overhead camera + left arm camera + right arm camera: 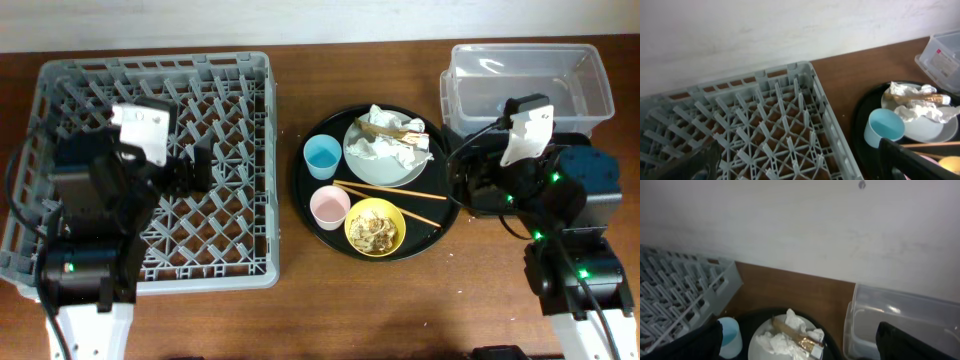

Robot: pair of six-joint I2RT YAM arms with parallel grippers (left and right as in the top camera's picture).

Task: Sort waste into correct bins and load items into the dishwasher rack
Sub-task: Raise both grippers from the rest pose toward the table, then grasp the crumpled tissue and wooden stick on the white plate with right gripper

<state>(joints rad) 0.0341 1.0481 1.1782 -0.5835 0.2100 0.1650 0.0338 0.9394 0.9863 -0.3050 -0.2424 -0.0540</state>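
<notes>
Everything to be sorted sits together on a round black tray (pixel 300 190) in the middle of the surface (pixel 285 60). That looks deliberate: the tray lies between the two arms, so either one can get at it. The grey dish rack (pixel 268 150) is just to its left, under the left arm, and it looks bare. A clear plastic bin (pixel 592 80) stands at the far right corner beside the right arm, handy for the rubbish.

On the tray, a pale plate (pixel 362 165) carries crumpled white paper (pixel 405 145) and what looks like a brown wrapper. Those should go to a bin before the plate goes anywhere. A blue cup (pixel 322 156) and a pink cup (pixel 330 207) stand upright on the rack side, both apparently empty. A yellow bowl (pixel 375 227) at the near edge holds food scraps. A pair of chopsticks (pixel 390 190) lies across the middle, between plate and bowl.

The left gripper (pixel 800 167) hangs over the rack with its fingers spread wide and nothing between them. The right gripper (pixel 800 347) is likewise spread and empty, aimed at the plate side of the tray. I'd judge nothing is sorted yet. The paper on the plate, nearest the right arm, looks the natural first pick.
</notes>
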